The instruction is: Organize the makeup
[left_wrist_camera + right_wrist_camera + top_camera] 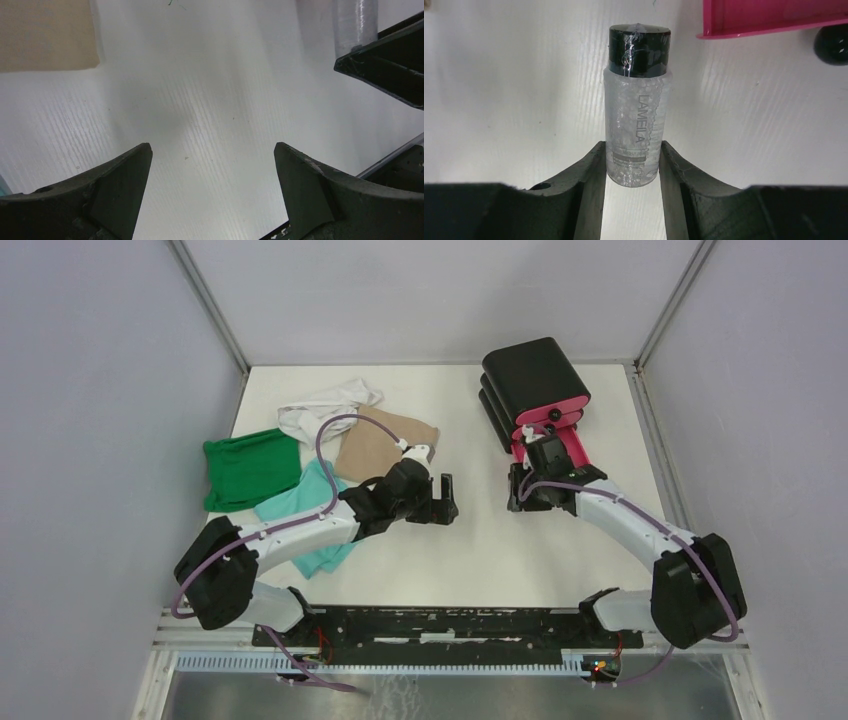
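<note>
Since the right jaws grip the clear black-capped vial (636, 115) only at its base end, slip is the first risk to note. Most of the body and the whole cap stick out past the jaw tips. Contact is on both sides of a smooth round wall.

Position: the vial is just beside the open pink drawer (774, 20) of the black box (535, 380), cap pointing away from the wrist. Whether it is lifted or resting on the surface (499, 100), I cannot tell.

Risks, judged from here:
- Pivot. With so short a hold, the capped end may swing down once the right arm (640, 525) tilts or speeds up.
- Squeeze-out. Hard pressure on a round base could push the vial forward out of the jaws.
- Snag. The drawer's rim is close to the cap; a low or skewed approach could catch it and knock the vial loose or shove the drawer.
- Crowding. The left jaws are wide open and hold nothing, over bare surface near the tan cloth (45, 35), with the right arm's hardware at the edge of the left wrist view. A sideways move by either arm could bring them into contact.

A dark round item (831, 45) lies past the drawer rim; jar or knob, unclear.
</note>
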